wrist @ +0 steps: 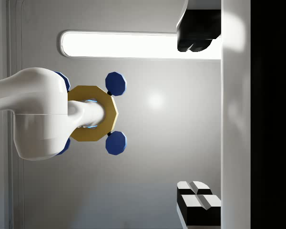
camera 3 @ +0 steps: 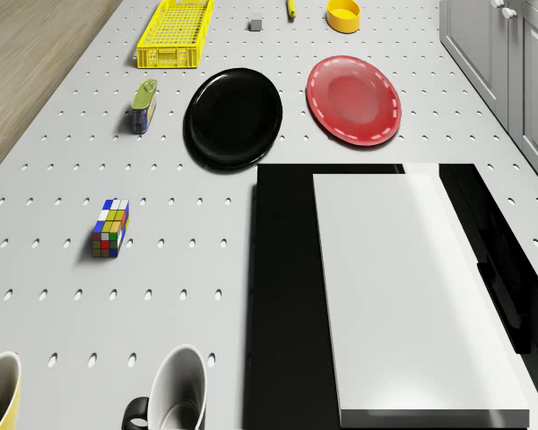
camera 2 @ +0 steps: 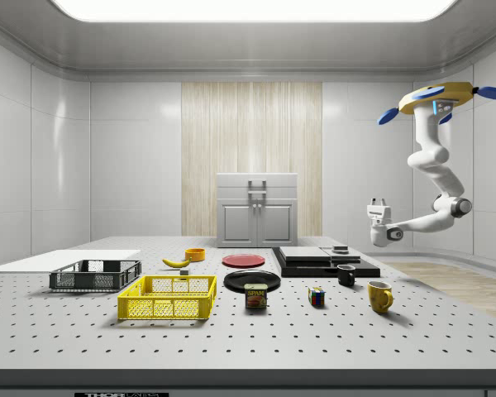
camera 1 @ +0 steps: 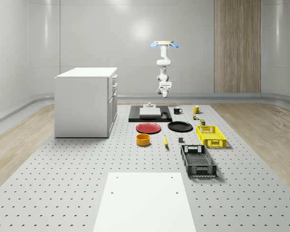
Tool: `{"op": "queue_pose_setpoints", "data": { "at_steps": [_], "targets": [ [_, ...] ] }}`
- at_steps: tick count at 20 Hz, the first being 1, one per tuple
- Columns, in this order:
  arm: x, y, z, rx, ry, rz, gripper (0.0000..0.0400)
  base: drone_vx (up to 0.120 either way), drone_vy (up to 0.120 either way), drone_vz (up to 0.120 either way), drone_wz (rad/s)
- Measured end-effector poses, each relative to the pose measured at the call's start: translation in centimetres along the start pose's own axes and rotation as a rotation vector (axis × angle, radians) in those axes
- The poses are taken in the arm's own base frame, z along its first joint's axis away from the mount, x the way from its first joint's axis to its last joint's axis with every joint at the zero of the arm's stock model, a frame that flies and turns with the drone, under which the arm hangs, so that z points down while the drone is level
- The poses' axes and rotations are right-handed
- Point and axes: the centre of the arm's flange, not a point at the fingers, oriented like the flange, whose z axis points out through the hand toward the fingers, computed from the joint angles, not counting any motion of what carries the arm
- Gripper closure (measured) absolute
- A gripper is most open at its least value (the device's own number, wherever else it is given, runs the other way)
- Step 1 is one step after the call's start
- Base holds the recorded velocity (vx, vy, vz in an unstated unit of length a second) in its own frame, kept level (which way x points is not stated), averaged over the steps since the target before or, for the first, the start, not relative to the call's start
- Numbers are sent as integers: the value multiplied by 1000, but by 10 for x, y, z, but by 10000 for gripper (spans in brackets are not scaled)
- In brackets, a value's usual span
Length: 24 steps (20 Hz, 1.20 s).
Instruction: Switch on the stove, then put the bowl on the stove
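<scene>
The stove [camera 1: 150, 113] is a black slab with a pale top plate [camera 3: 403, 287] and a small raised knob [camera 2: 341, 248]. An orange bowl [camera 1: 143, 139] stands on the table in front of it, beyond the red plate in the drone view [camera 3: 343, 13], well apart from the stove. The drone [camera 2: 442, 98] hovers high, behind the stove's far edge. Its arm bends down and back, so the gripper [camera 2: 379, 203] points upward beside the stove, above the table. In the wrist view the finger pads [wrist: 195, 36] stand far apart, open and holding nothing.
A red plate [camera 1: 148, 128] and black plate [camera 1: 180, 126] lie between stove and bowl. A white cabinet [camera 1: 86, 101] stands at the whole-scene view's left. Yellow basket [camera 1: 211, 136], black basket [camera 1: 198, 160], two mugs [camera 1: 196, 109], a banana [camera 1: 165, 140], a can and a cube are nearby.
</scene>
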Motion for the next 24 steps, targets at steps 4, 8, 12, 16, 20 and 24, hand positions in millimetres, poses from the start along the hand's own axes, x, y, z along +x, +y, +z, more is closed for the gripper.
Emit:
{"op": "queue_pose_setpoints", "data": {
  "at_steps": [4, 8, 12, 16, 20, 24],
  "targets": [
    [-1, -1, 0, -6, 10, 0, 0, 0, -120, 0, 0],
    [-3, -2, 0, -20, 29, 0, 0, 0, -120, 0, 0],
    [-6, -5, 0, -51, 63, -1, 0, 0, -120, 0, 0],
    [-13, -11, 1, -112, 129, -2, 0, 0, -120, 0, 0],
    [-25, -23, 6, -233, 253, -5, 0, 0, -120, 0, 0],
    [-45, -42, 22, -462, 485, -9, 0, 40, -120, 0, 0]
  ]
}}
